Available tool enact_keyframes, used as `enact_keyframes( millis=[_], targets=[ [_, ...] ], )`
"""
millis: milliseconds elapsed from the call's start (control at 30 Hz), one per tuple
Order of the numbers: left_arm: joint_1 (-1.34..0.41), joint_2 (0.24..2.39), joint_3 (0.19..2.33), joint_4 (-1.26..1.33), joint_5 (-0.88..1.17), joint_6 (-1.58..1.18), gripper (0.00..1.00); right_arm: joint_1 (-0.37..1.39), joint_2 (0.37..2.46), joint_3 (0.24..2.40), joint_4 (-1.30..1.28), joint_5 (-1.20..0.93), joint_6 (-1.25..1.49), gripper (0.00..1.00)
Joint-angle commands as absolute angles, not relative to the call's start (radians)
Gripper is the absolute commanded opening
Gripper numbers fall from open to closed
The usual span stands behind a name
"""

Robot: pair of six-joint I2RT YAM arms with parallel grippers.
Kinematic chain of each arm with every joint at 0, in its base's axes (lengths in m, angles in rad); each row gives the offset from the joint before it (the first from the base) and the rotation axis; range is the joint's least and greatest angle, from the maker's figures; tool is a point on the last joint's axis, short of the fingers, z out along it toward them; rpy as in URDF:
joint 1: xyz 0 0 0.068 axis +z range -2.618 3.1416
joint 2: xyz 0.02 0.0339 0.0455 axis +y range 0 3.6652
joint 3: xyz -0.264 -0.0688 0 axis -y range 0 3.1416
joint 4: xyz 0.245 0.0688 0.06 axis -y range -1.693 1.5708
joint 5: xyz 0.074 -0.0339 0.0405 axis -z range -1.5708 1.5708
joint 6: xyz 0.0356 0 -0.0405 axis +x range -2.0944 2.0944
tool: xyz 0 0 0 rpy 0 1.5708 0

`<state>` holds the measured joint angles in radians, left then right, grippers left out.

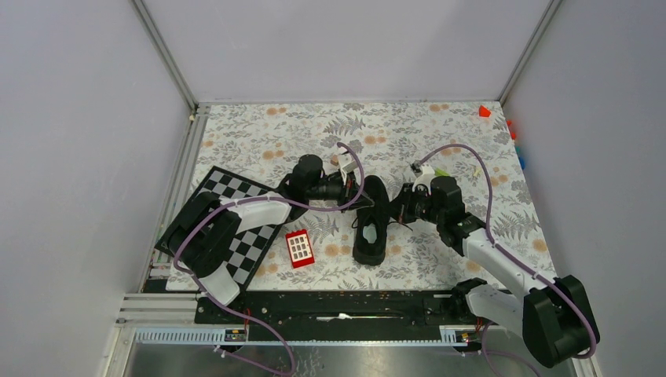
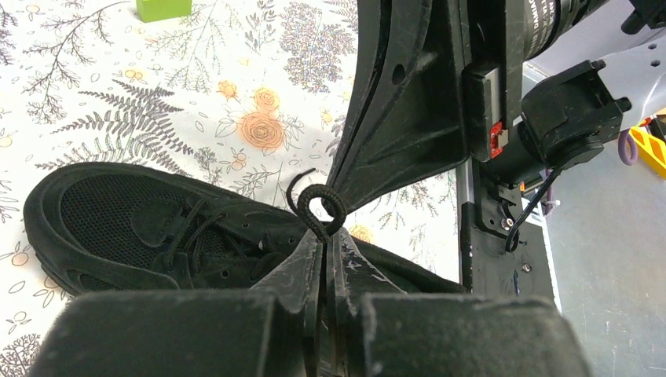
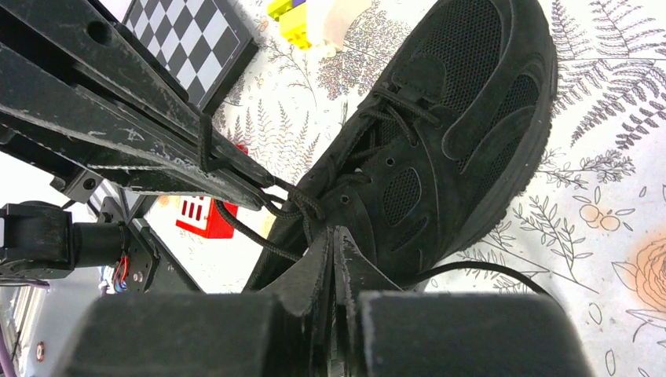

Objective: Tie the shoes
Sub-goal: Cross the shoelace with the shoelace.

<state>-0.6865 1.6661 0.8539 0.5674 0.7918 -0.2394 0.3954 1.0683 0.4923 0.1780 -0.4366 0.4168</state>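
Floral-printed cloth covers the counter (image 1: 440, 149), which has grey walls on three sides. Directly under both grippers stands the all-black sneaker (image 1: 371, 228), upright on its sole, with its heel toward the arm bases and its toe pointing away.

The left gripper (image 2: 322, 247) has its fingers pressed together on the thin black laces (image 2: 318, 206). A small loop of lace curls up just past its tips. The right gripper (image 3: 334, 243) comes in from the opposite side of the shoe. Its fingers are also squeezed flat, pinching a strand of the same laces. The two sets of tips nearly meet over the eyelets.

White lettering on the right arm's motor housing (image 2: 561, 20) is cut off by the frame edge and cannot be read.

A black-and-white checkerboard (image 3: 184, 39) lies behind the left gripper, beneath its arm. A red block (image 1: 299, 248) with a grid of white squares sits on the base side of that gripper, just beside the sneaker. A green block (image 2: 163, 8) lies on the cloth well beyond the left gripper.
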Motion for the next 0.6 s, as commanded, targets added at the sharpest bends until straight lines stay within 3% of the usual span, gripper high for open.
enact_keyframes(
  millis=[0, 167, 333, 467, 567],
  targets=[
    [-0.690, 1.670, 0.906, 0.594, 0.812, -0.224, 0.00, 0.394, 1.028, 0.475, 0.238, -0.406, 0.439, 0.00],
    [-0.689, 1.684, 0.926, 0.587, 0.823, -0.225, 0.00, 0.393, 1.043, 0.481, 0.253, -0.441, 0.450, 0.00],
    [-0.689, 1.675, 0.922, 0.571, 0.822, -0.209, 0.00, 0.390, 1.061, 0.496, 0.266, -0.457, 0.432, 0.33],
    [-0.689, 1.678, 0.922, 0.566, 0.826, -0.209, 0.00, 0.388, 1.107, 0.536, 0.249, -0.507, 0.406, 0.42],
    [-0.688, 1.677, 0.920, 0.569, 0.824, -0.212, 0.00, 0.388, 1.151, 0.571, 0.238, -0.550, 0.388, 0.44]
  ],
)
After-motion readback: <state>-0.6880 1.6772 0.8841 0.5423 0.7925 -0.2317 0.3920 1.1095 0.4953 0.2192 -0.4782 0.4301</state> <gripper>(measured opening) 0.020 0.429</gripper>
